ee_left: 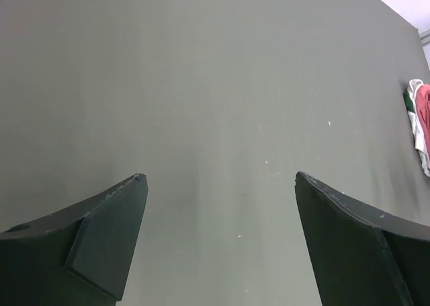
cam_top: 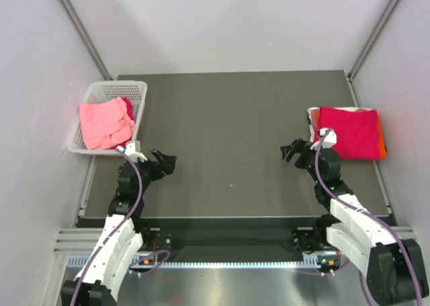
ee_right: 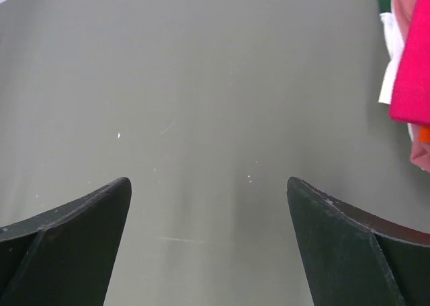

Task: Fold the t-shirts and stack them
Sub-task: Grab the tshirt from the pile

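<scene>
At the far-left edge of the dark grey matte table [cam_top: 235,118]: a white rectangular plastic mesh basket [cam_top: 127,89]. Holds a crumpled light salmon-pink cloth t-shirt [cam_top: 104,123], heaped up to the rim, with a sliver of crimson-magenta cloth [cam_top: 128,104] peeking out on its right side.

At the right edge of the table, well apart from the basket: a folded crimson-magenta t-shirt [cam_top: 351,132], flat and roughly square, lying on top of a small stack. Shows white cloth [cam_top: 312,115] under its left edge and orange cloth [cam_top: 382,146] at its near right corner.

Near the basket's near right corner: the black two-fingered left gripper [cam_top: 164,163], aimed at the middle of the table. From the left wrist, left gripper [ee_left: 218,178] spread wide, only bare table between the fingers, gripping no cloth. At the far right of that view, a glimpse of the stack [ee_left: 420,128], white, green and red at its edge.

Just beside the stack's left edge: the black right gripper [cam_top: 293,151], also aimed at the middle. From the right wrist, right gripper [ee_right: 208,181] spread wide as well, over bare table, pinching nothing. At the top right there, folded crimson-magenta t-shirt [ee_right: 411,64] over white cloth [ee_right: 390,57], a spot of orange cloth [ee_right: 424,134] below
</scene>
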